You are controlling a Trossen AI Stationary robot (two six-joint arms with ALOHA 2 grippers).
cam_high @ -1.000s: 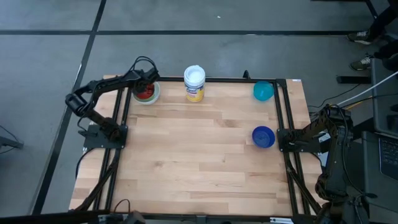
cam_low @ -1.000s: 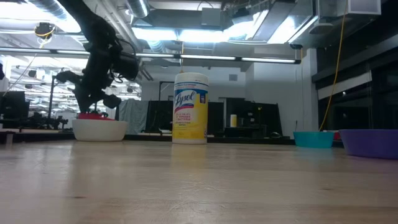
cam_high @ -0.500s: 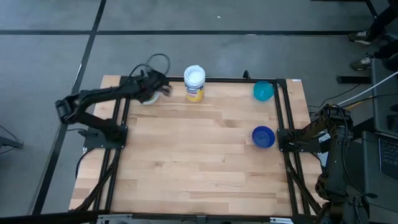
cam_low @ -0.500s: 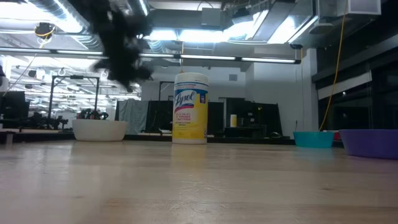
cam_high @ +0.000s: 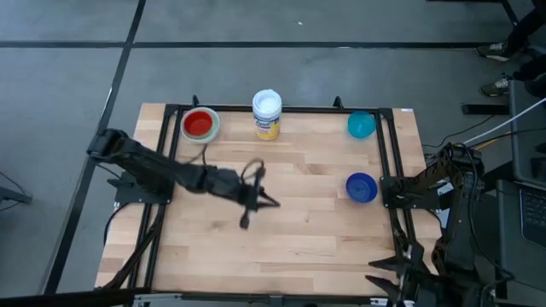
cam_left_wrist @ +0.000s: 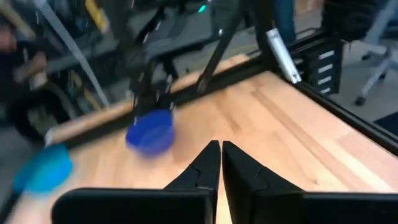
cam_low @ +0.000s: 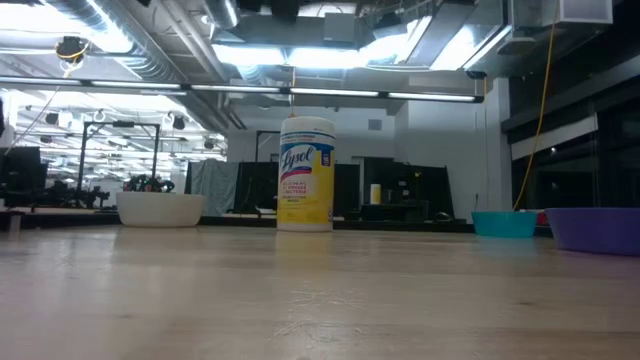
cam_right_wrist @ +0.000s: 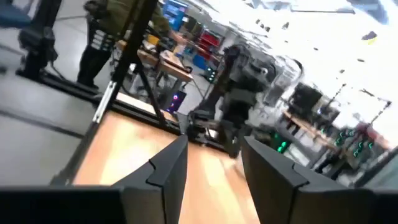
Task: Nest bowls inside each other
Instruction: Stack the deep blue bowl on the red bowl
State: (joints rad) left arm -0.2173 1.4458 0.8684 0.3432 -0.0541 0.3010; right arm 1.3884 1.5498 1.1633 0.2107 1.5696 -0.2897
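Red bowl [cam_high: 198, 124] nested in white bowl [cam_high: 211, 128], teal bowl [cam_high: 361, 124], dark blue bowl [cam_high: 361, 187], yellow-labelled white-lidded Lysol jar [cam_high: 267, 113], pale wood-grain table [cam_high: 281, 230], black frame [cam_high: 281, 109].

The left gripper [cam_high: 258, 203] is no longer over the white bowl [cam_high: 200, 125] at the table's far left corner; its arm now stretches high over the middle of the table, and the fingers [cam_left_wrist: 208, 163] point toward the blue bowl [cam_left_wrist: 150, 131], nearly touching each other. The red bowl [cam_high: 198, 124] sits uncovered inside the white bowl. In the low view the arm has gone from the picture. At the near right edge of the table, the right gripper [cam_high: 394, 277] has come into the high view.
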